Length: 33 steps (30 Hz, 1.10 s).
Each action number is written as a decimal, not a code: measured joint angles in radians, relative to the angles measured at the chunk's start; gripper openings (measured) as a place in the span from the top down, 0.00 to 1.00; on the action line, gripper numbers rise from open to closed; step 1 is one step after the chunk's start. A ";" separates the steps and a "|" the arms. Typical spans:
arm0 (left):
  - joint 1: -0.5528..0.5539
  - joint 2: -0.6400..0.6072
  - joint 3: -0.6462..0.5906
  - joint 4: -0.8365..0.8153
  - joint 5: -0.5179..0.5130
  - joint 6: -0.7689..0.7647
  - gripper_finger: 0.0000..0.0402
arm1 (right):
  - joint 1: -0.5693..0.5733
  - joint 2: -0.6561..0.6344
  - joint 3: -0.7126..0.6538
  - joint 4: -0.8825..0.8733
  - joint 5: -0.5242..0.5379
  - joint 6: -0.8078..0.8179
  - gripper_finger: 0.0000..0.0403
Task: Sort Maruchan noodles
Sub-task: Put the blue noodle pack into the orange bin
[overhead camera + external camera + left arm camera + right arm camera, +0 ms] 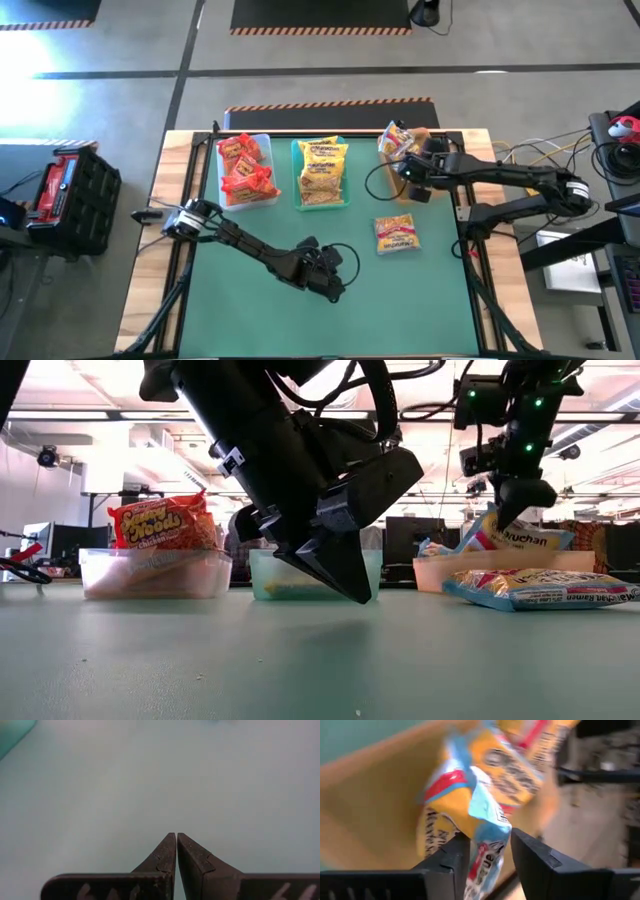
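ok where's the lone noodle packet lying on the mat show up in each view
high view: packet right of centre, below the right tool.
low view: far right, in front of the tan bin.
left wrist view: not in it.
right wrist view: not in it.
shared landmark: the tan bin.

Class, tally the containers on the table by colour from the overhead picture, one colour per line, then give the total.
Clear bin: 1
Teal bin: 1
Tan bin: 1
Total: 3 bins
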 joint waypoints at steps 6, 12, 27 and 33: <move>0.000 0.000 0.000 0.000 0.010 -0.007 1.00 | -0.001 -0.025 0.004 0.001 0.241 0.077 0.62; 0.000 0.000 0.000 0.000 0.009 -0.006 1.00 | 0.000 -0.051 0.040 0.005 0.413 0.207 0.60; 0.011 0.000 0.000 0.006 0.016 0.048 1.00 | 0.011 -0.120 0.226 0.056 -0.249 0.582 0.66; 0.034 0.000 -0.001 0.056 0.030 0.077 1.00 | 0.116 -0.120 0.181 0.029 -0.325 0.688 0.68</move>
